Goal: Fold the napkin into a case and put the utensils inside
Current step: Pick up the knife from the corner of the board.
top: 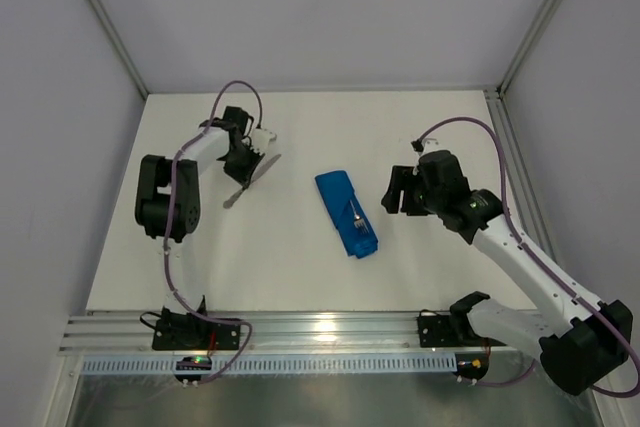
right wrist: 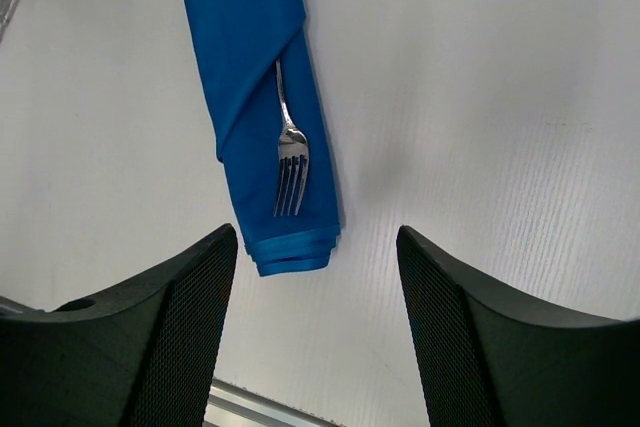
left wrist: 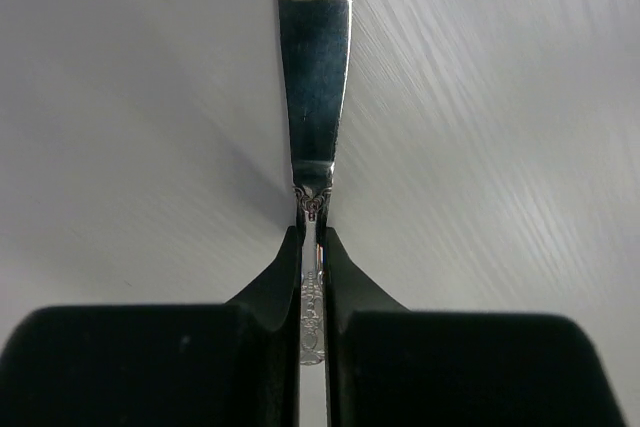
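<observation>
White table [top: 300,267], left pincer [left wrist: 313,234] clamping knife [left wrist: 315,67]; fork [right wrist: 290,152] tucked in blue case [right wrist: 245,37]

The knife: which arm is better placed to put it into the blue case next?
Left. The left end effector is shut on the knife, at its handle. The right end effector is open and empty by the case, which holds the fork.

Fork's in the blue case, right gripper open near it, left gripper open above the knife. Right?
No: the left gripper is shut on the knife, pinching its patterned handle, as the left wrist view shows. The rest holds: the fork is in the blue case, and the right gripper is open near it.
</observation>
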Controlling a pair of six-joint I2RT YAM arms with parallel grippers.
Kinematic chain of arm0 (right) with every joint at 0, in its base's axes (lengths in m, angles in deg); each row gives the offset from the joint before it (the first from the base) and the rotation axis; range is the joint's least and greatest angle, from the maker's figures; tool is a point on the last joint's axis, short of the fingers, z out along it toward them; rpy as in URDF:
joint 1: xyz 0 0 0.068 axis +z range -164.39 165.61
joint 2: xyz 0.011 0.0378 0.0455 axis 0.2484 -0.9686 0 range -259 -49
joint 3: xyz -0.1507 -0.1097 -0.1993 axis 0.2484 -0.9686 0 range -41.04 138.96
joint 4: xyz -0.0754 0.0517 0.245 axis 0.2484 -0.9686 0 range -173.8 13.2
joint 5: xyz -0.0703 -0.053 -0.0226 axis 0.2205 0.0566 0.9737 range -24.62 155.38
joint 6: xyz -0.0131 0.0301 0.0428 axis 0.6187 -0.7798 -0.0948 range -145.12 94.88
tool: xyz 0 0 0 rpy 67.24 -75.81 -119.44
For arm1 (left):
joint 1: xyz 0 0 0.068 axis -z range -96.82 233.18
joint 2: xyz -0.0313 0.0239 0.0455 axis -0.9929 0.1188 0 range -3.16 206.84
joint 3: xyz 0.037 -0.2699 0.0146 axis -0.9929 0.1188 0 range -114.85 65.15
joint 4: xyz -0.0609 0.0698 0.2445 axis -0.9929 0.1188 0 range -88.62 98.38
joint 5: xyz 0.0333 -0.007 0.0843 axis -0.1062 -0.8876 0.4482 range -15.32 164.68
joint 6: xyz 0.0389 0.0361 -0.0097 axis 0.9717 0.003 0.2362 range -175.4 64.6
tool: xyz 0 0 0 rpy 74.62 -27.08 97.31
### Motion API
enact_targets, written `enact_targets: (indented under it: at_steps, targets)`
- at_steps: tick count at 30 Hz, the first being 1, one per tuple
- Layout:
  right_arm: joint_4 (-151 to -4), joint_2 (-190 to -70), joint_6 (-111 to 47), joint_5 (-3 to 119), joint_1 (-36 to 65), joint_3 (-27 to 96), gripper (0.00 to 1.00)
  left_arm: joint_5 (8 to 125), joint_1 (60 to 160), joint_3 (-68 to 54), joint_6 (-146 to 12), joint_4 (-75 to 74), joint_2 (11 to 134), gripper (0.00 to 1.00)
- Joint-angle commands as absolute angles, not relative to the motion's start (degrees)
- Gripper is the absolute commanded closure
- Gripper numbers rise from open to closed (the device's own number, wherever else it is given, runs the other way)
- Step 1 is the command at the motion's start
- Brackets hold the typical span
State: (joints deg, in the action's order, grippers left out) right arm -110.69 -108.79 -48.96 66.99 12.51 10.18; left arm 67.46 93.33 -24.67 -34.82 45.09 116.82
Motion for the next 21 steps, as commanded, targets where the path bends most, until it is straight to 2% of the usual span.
enact_targets:
  at_steps: [1, 6, 13, 20, 21]
  targets:
    - [-109.85, -106.66, -47.37, 62.76, 12.68, 12.22, 0.31, 61.69, 92.06, -15.63, -26.14, 46.21, 109.97, 1.00]
    - [-107.21, -104.47, -44.29, 59.07, 12.77, 12.49, 0.31, 52.64, 92.05, -12.46, -19.91, 49.71, 103.90, 1.00]
    - [-91.85, -103.41, -44.90, 39.65, 13.03, 8.53, 0.31, 47.78, 92.23, -9.65, -15.07, 53.50, 99.50, 1.00]
    - [-87.08, -105.86, -40.95, 39.89, 15.84, 9.14, 0.31, 44.02, 93.02, -5.34, -9.44, 56.48, 96.87, 1.00]
    - [-87.08, -106.13, -39.46, 43.81, 17.50, 9.41, 0.31, 43.49, 93.02, -4.73, -9.09, 56.93, 95.55, 1.00]
